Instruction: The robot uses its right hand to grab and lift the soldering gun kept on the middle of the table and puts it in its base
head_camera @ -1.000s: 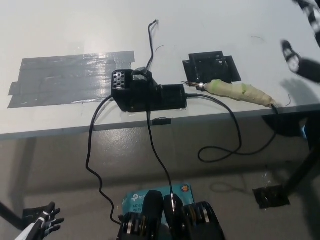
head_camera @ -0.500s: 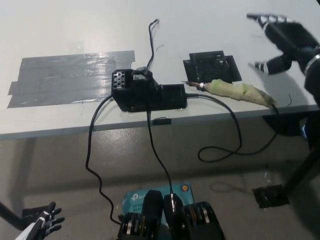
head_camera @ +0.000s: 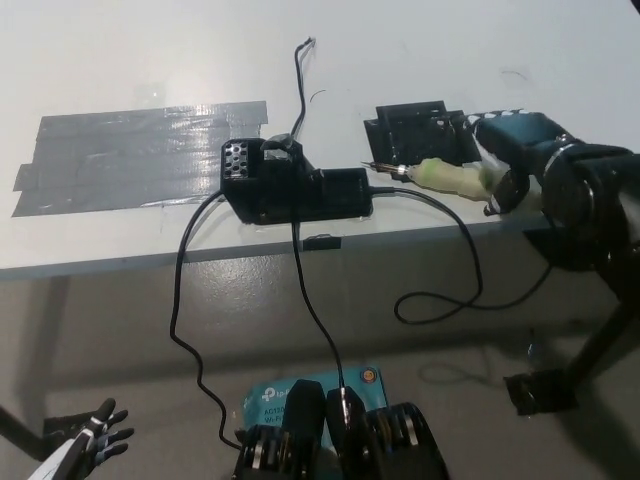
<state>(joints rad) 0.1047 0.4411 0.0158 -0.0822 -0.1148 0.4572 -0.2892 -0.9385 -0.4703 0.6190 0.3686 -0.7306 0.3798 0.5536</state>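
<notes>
The soldering gun (head_camera: 447,176), its handle wrapped in pale yellow-green tape, lies on the white table (head_camera: 120,60) near the front edge, with its metal tip pointing left. Left of that tip stands its base (head_camera: 290,186), a black box with a perforated top. My black right hand (head_camera: 515,155) has come in from the right and covers the rear of the handle, open, with fingers (head_camera: 500,128) above it and the thumb below. The gun still rests on the table. My black left hand (head_camera: 85,442) hangs open at the lower left, below table level.
A flat black pad (head_camera: 415,132) lies just behind the gun. A wide patch of grey tape (head_camera: 140,155) covers the table's left part. Black cables (head_camera: 440,300) hang from the base and the gun over the front edge (head_camera: 120,262). A teal box (head_camera: 290,395) lies on the floor.
My right hand has come down and leftward from above the table's right edge onto the rear of the gun's handle. The gun, the base and my left hand have stayed put.
</notes>
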